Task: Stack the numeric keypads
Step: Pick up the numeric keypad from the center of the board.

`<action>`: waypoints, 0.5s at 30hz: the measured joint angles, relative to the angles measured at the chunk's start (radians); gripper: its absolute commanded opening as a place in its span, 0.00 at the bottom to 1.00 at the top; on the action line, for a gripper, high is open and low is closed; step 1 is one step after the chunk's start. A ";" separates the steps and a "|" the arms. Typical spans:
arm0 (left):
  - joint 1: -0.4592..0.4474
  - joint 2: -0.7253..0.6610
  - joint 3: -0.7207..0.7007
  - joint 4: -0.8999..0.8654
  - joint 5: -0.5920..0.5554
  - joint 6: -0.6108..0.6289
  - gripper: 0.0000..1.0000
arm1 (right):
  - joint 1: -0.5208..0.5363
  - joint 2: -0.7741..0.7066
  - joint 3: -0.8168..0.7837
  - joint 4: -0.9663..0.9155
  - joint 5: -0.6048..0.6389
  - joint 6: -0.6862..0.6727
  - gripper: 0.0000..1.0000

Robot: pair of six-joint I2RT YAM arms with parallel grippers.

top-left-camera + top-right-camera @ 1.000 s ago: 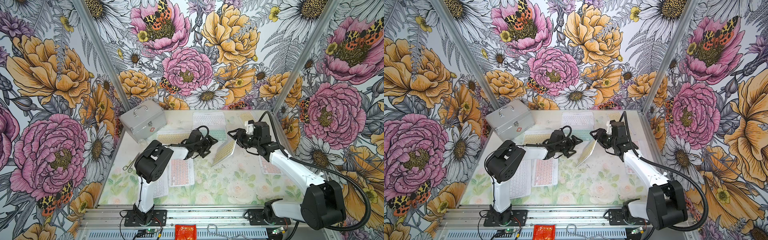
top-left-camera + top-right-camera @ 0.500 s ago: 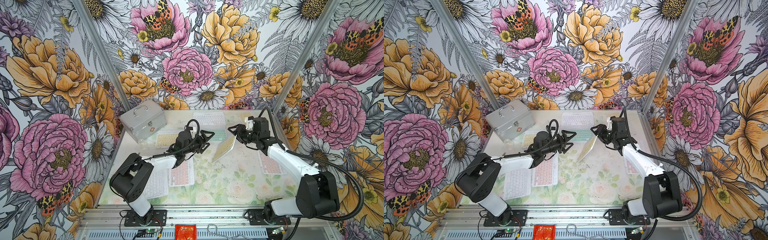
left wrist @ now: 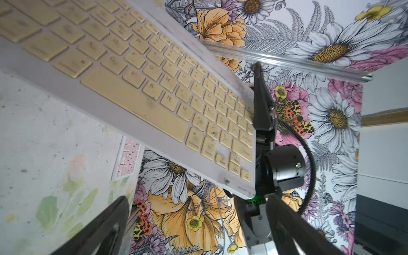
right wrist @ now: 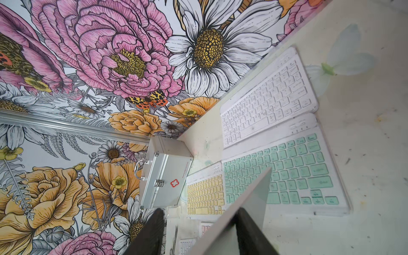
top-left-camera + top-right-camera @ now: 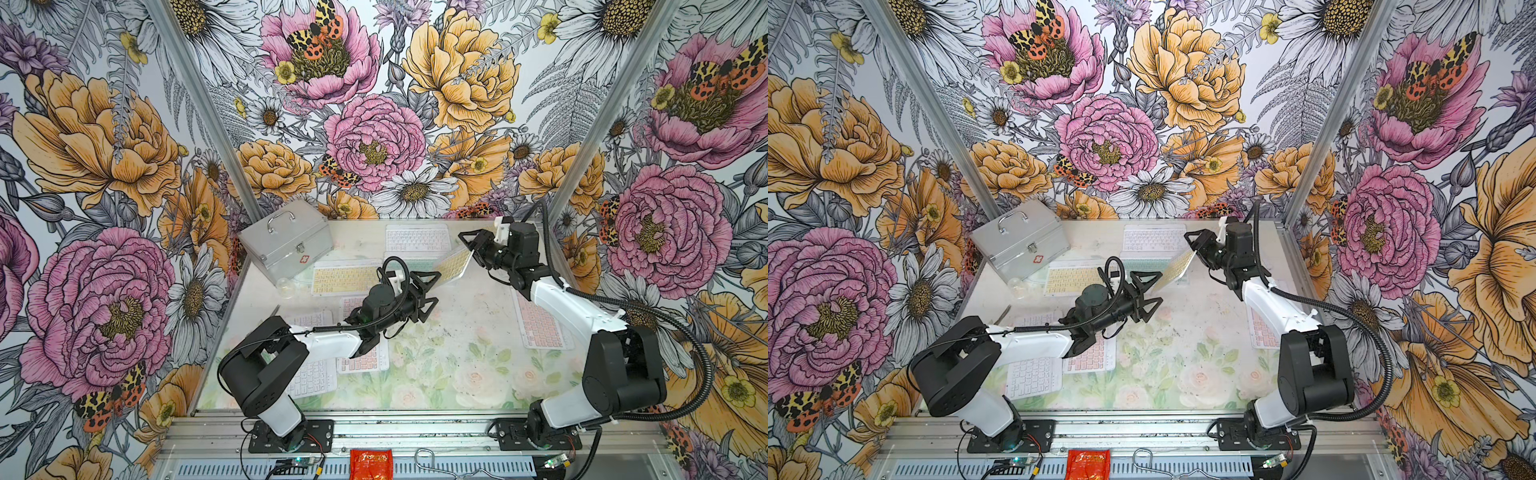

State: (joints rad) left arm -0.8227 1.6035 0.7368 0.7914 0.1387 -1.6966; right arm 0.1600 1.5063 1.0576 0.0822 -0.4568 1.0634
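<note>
My right gripper is shut on one short end of a yellow-keyed keypad, holding it tilted in the air over the back of the table. The left wrist view shows its key face, the right wrist view its grey back. My left gripper stands open just below the keypad's free end, not touching it. Flat on the table lie a white keypad, a mint one, a yellow one, a pink one at the right, and pink and white ones partly under the left arm.
A silver metal case with a handle stands at the back left corner. Scissors lie by the left wall. A small clear object sits in front of the case. A red packet lies on the front rail.
The right gripper has carried the yellow keypad up and toward the back. The left gripper has risen, closer under the keypad's free end, and the left arm's elbow has dropped.
</note>
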 measured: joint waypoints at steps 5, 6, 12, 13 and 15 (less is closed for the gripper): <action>0.001 0.043 0.032 0.053 -0.063 -0.056 0.83 | 0.000 0.007 0.000 0.080 0.007 0.039 0.41; 0.002 0.066 0.047 0.068 -0.069 -0.064 0.82 | 0.000 0.008 0.000 0.098 0.007 0.047 0.41; 0.002 0.203 0.157 0.117 -0.089 -0.110 0.62 | 0.000 0.008 -0.011 0.189 0.007 0.082 0.41; 0.003 0.207 0.162 0.118 -0.093 -0.111 0.59 | 0.000 0.008 -0.014 0.198 0.007 0.085 0.41; 0.009 0.208 0.168 0.123 -0.102 -0.108 0.51 | 0.000 0.008 -0.022 0.217 0.006 0.093 0.41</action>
State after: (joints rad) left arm -0.8139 1.8111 0.9047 0.9146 0.0364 -1.8042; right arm 0.1600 1.5139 1.0355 0.2993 -0.4503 1.1561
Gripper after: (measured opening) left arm 0.577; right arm 0.530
